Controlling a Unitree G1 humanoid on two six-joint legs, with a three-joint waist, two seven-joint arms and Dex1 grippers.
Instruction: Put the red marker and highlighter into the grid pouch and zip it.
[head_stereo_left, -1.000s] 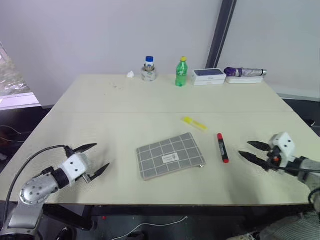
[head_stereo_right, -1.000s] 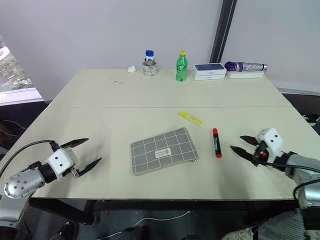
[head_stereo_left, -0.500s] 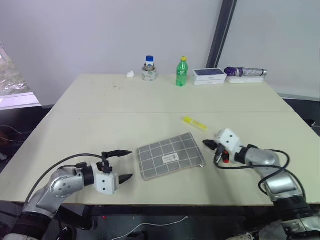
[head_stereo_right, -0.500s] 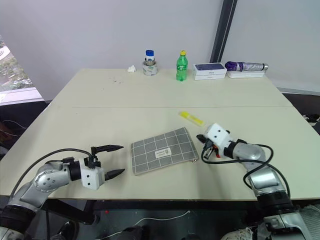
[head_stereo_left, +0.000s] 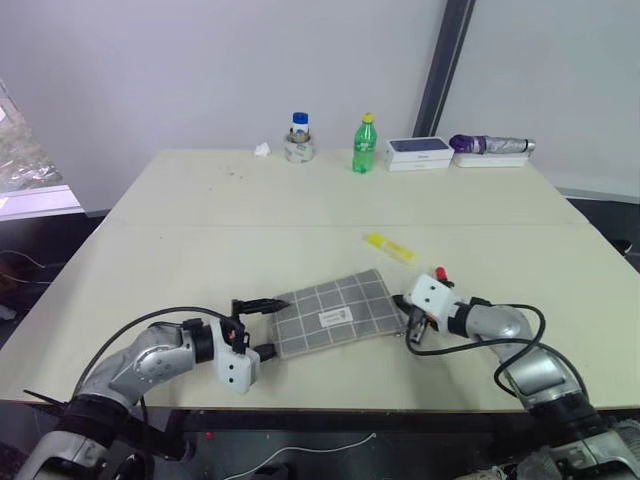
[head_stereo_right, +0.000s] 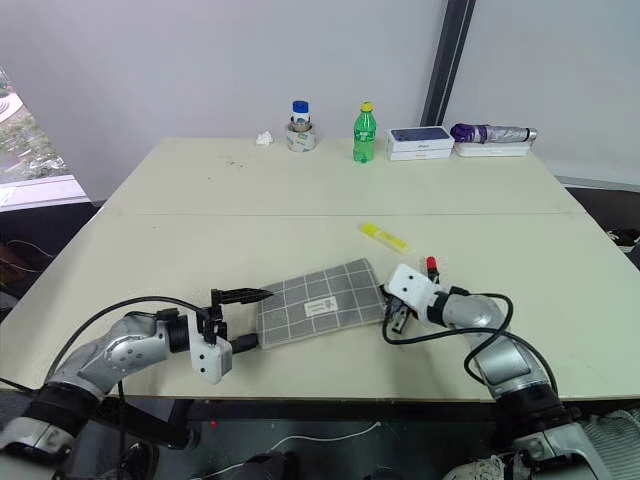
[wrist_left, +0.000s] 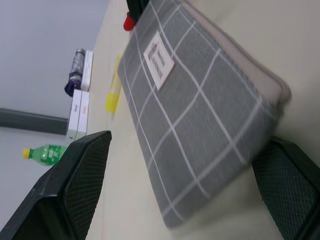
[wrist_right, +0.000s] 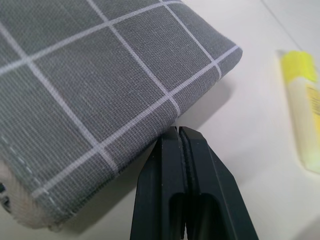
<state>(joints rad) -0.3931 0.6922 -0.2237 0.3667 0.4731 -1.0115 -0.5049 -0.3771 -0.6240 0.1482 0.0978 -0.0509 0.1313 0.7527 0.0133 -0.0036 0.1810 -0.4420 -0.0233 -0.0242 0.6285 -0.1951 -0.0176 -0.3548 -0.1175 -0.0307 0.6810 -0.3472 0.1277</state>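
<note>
Grid pouch (head_stereo_left: 340, 313) lies flat on the tabletop (head_stereo_left: 200, 250), nothing inside yet; highlighter (head_stereo_left: 388, 246) and red marker (head_stereo_left: 441, 273) lie just beyond it. My right gripper (wrist_right: 179, 150), jaws together, touches its edge; my left gripper (head_stereo_left: 257, 326) straddles the opposite corner, jaws apart.

Left gripper (head_stereo_left: 262, 325) agape (right gripper (wrist_right: 178, 137) pinched)
</note>
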